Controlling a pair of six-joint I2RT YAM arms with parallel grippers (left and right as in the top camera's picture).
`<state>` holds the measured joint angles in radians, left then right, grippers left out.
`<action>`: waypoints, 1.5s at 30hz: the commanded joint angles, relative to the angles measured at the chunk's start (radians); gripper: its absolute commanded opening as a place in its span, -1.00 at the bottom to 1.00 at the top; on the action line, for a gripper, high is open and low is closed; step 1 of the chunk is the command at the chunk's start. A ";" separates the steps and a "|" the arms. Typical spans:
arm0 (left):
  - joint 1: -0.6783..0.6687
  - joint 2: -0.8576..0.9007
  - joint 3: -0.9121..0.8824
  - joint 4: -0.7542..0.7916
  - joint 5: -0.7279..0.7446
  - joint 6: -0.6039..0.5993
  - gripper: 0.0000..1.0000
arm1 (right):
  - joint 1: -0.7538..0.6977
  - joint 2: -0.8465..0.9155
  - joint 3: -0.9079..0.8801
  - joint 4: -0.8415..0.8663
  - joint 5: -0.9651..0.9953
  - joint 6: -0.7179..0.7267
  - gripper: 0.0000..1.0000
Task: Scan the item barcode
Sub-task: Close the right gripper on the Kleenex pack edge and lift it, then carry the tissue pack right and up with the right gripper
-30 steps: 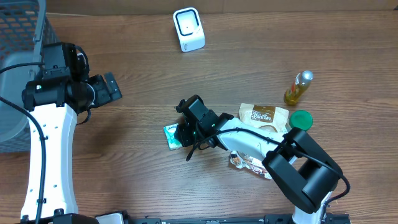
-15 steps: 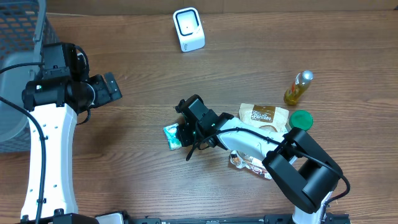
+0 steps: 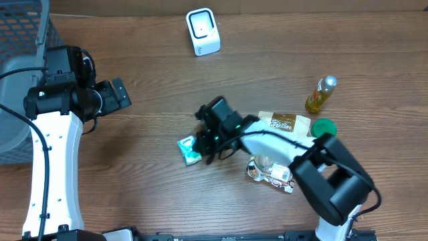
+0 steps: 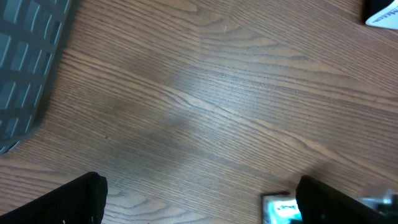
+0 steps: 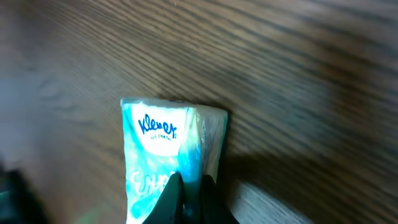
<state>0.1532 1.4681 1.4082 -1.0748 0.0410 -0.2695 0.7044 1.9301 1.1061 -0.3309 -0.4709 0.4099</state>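
At the left of the table (image 3: 154, 67), the left gripper (image 3: 122, 94) hangs well apart from the work, its jaws spread wide and empty. The tissue pack (image 3: 189, 148) is being lifted near the middle of the table, its long axis running roughly near to far with a slight slant. Just right of it, the right gripper (image 5: 189, 190) has come in from the right side. The wrist view shows its fingers pinched tight together on the pack's wrapper, at the pack's near end and toward its right edge. From there the pack stretches away from the jaws, printed face up. No barcode shows on that face, so it is probably underneath or on a side.

The scanner (image 3: 202, 31) stands at the far edge, almost straight beyond the pack and well apart from it. The right arm is much the nearer and has the grip, so the carry looks like its job: lift, move far, and turn the pack until the hidden face meets the scanner's window.
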 commanded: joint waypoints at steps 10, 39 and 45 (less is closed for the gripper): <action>0.003 -0.008 0.014 0.001 0.010 -0.007 0.99 | -0.258 -0.117 -0.005 -0.027 -1.099 -0.323 -0.92; 0.003 -0.008 0.014 0.001 0.009 -0.007 0.99 | -0.472 -0.597 -0.005 -0.703 -1.099 -0.728 -0.92; 0.003 -0.008 0.014 0.002 0.010 -0.007 0.99 | -0.472 -0.646 -0.005 -0.712 -1.099 -0.715 -0.92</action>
<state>0.1532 1.4681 1.4082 -1.0748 0.0410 -0.2695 0.2337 1.3094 1.1007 -1.0431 -1.5356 -0.2928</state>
